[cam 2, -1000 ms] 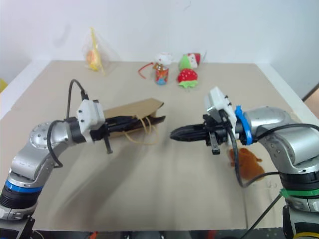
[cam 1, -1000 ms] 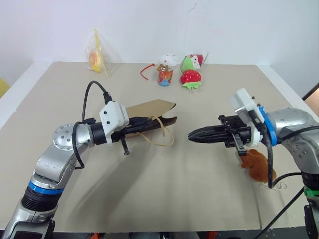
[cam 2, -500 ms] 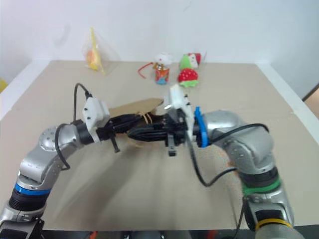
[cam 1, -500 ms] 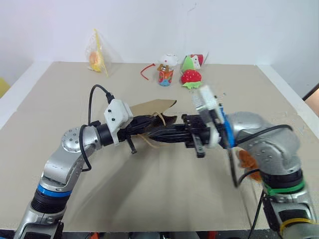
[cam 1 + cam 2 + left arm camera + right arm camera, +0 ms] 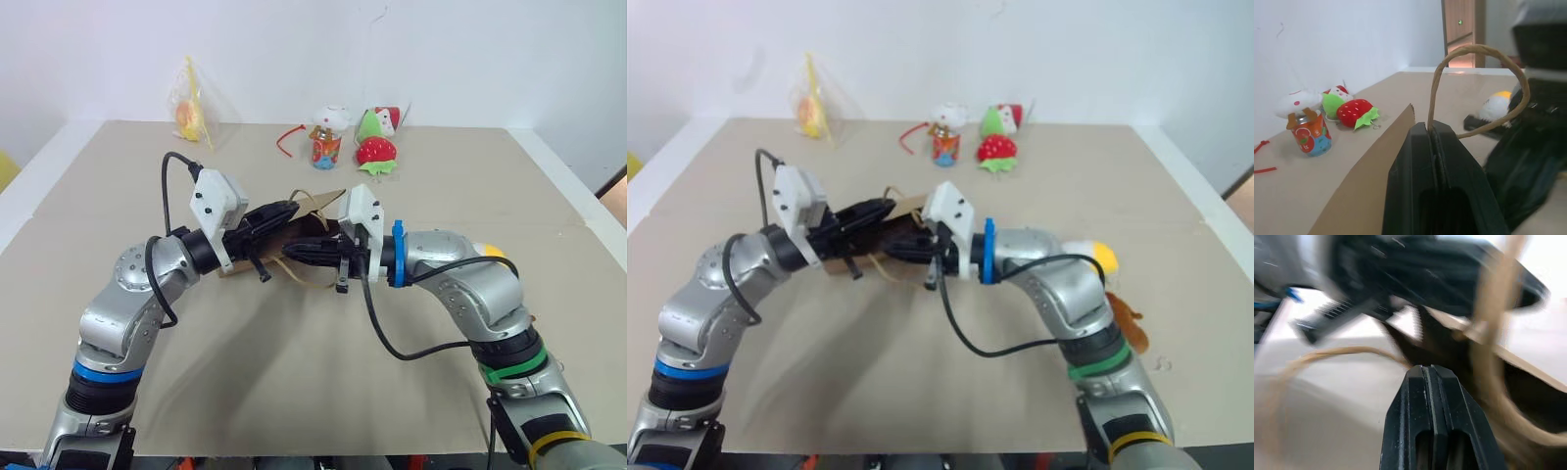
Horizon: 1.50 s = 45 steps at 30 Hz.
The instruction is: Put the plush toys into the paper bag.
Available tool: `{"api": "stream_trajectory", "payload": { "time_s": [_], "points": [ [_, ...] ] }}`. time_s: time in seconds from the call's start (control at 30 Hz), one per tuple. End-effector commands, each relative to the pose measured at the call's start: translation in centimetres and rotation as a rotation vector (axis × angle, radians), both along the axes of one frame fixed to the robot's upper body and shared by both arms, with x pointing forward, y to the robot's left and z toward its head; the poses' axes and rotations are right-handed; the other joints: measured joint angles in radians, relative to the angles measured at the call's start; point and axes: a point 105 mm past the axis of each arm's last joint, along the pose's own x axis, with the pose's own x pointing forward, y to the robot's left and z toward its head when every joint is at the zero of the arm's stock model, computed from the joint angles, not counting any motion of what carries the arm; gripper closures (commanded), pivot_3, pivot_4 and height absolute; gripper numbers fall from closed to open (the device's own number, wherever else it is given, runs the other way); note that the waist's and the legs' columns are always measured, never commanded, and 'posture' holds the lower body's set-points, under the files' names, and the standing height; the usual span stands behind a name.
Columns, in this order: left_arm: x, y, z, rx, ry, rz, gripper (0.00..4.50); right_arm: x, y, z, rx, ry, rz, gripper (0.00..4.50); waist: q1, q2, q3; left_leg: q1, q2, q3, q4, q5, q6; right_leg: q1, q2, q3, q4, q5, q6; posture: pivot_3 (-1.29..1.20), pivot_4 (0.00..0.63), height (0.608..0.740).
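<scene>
Two tools meet at the plain brown kraft paper bag (image 5: 294,220): my left tool (image 5: 1434,142) clenches its rope handle to lift it, my right tool (image 5: 1431,377), pinched empty, probes its mouth for opening.

Paper bag (image 5: 294,240) mid-table, egg toy (image 5: 1095,257) right of it, strawberry plush (image 5: 375,152) behind

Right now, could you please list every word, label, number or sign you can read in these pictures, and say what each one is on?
No text can be read.
The small can: a red and blue printed wrap with some light marks, too blurred to read.
The paper bag: plain brown, no print.
The strawberry toy: light dots only, no writing.
The grippers' white housings: no legible marking.
</scene>
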Motion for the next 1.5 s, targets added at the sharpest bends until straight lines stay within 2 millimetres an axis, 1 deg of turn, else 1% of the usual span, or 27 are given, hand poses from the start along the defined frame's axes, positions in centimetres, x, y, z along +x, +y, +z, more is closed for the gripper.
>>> {"api": "stream_trajectory", "payload": {
  "time_s": [0.03, 0.2, 0.27, 0.43, 0.5, 0.6, 0.7, 0.8, 0.93, 1.23, 1.4, 1.5],
  "points": [
    [-0.5, -0.2, 1.4, -0.014, -0.055, -0.002, 4.50, 0.4, 0.6, 0.4, 0.020, -0.049, -0.033, 4.49, 0.000, 0.000, 0.000, 0.000, 0.000, 0.000, 0.000, 0.000, 0.000, 0.000, 0.000, 0.000, 0.000, 0.000, 0.000, 0.00, 0.150, 0.740],
    [-0.5, -0.4, 1.5, -0.018, -0.056, 0.000, 4.50, 1.0, 1.2, -0.4, 0.002, -0.049, -0.067, 4.49, 0.000, 0.000, 0.000, 0.000, 0.000, 0.000, 0.000, 0.000, 0.000, 0.000, 0.000, 0.000, 0.000, 0.000, 0.000, 0.00, 0.150, 0.740],
    [-0.4, -0.4, 1.7, -0.027, -0.060, 0.002, 4.50, 1.2, 1.5, -1.2, -0.028, -0.044, -0.080, 4.49, 0.000, 0.000, 0.000, 0.000, 0.000, 0.000, 0.000, 0.000, 0.000, 0.000, 0.000, 0.000, 0.000, 0.000, 0.000, 0.00, 0.150, 0.740],
    [-0.1, -0.4, 2.5, -0.044, -0.087, 0.022, 4.50, 0.8, 1.4, -4.4, -0.147, 0.010, -0.073, 4.49, 0.000, 0.000, 0.000, 0.000, 0.000, 0.000, 0.000, 0.000, 0.000, 0.000, 0.000, 0.000, 0.000, 0.000, 0.000, 0.00, 0.150, 0.740],
    [-0.1, -0.3, 2.6, -0.046, -0.094, 0.027, 4.50, 0.6, 1.3, -5.2, -0.171, 0.020, -0.075, 4.49, 0.000, 0.000, 0.000, 0.000, -0.001, 0.000, 0.000, 0.000, 0.000, 0.000, 0.000, 0.000, 0.000, 0.000, 0.000, 0.00, 0.150, 0.740],
    [-0.2, -0.3, 2.9, -0.053, -0.110, 0.037, 4.50, 0.5, 1.0, -7.1, -0.218, 0.056, -0.087, 4.49, -0.001, 0.000, 0.000, 0.000, -0.001, 0.000, 0.000, 0.000, 0.000, 0.000, 0.000, 0.000, 0.000, 0.000, 0.000, 0.00, 0.150, 0.740],
    [-0.3, -0.4, 3.1, -0.058, -0.127, 0.047, 4.50, 0.6, 0.9, -8.2, -0.230, 0.083, -0.106, 4.49, 0.000, 0.000, 0.000, 0.000, -0.001, 0.000, 0.000, 0.000, 0.000, 0.000, 0.000, 0.000, 0.000, 0.000, 0.000, 0.00, 0.150, 0.740],
    [-1.2, -1.0, 3.5, -0.053, -0.170, 0.010, 4.50, 0.7, 0.8, -9.1, -0.239, 0.109, -0.124, 4.49, -0.001, 0.000, 0.000, 0.000, -0.001, 0.000, 0.000, 0.000, 0.000, 0.000, 0.000, 0.000, 0.000, 0.000, 0.000, 0.00, 0.150, 0.740],
    [-2.5, -1.6, 4.1, -0.081, -0.195, -0.053, 4.50, 0.8, 0.5, -9.4, -0.239, 0.125, -0.149, 4.49, 0.000, 0.000, 0.000, 0.000, -0.001, 0.000, -0.001, 0.000, 0.000, 0.000, 0.000, 0.000, 0.000, 0.000, 0.000, 0.00, 0.150, 0.740],
    [-4.9, -2.2, 5.5, -0.098, -0.228, -0.177, 4.50, 1.3, 0.3, -9.4, -0.236, 0.124, -0.178, 4.49, -0.001, 0.000, 0.000, 0.000, -0.002, 0.000, 0.000, 0.000, -0.001, 0.000, 0.000, 0.000, 0.000, 0.000, 0.000, 0.00, 0.150, 0.740],
    [-4.7, -1.4, 6.9, -0.130, -0.298, -0.114, 4.50, 1.2, 0.2, -9.4, -0.242, 0.114, -0.174, 4.49, -0.001, 0.000, 0.000, 0.000, -0.003, 0.000, -0.001, 0.000, -0.001, 0.000, 0.000, 0.000, 0.000, 0.000, 0.000, 0.00, 0.150, 0.740],
    [-5.0, -1.6, 7.3, -0.136, -0.324, -0.122, 4.50, 1.2, 0.1, -9.3, -0.245, 0.109, -0.174, 4.49, -0.001, 0.000, 0.000, 0.000, -0.003, 0.000, 0.000, 0.000, -0.001, 0.000, 0.000, 0.000, 0.000, 0.000, 0.000, 0.00, 0.150, 0.740]
  ]
}}
